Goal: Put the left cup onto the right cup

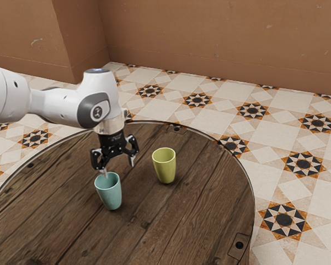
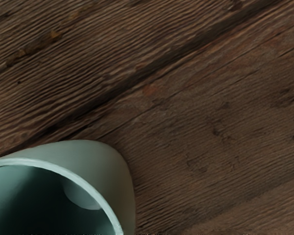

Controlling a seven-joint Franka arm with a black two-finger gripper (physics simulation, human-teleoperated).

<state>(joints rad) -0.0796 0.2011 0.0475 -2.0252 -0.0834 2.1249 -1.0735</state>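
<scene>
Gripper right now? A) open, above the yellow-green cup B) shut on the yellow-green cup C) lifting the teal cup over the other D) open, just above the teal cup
D: the gripper hangs open over the teal cup, which stands on the table apart from the yellow-green cup.

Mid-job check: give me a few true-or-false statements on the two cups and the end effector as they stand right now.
1. The end effector is open just above the teal cup. True.
2. The teal cup is already stacked on the yellow-green cup. False: the two cups stand apart on the wooden table.
3. Both cups stand upright with their mouths up. True.
4. The yellow-green cup is on the exterior view's left of the teal cup. False: it stands to the teal cup's right in the exterior view.
</scene>
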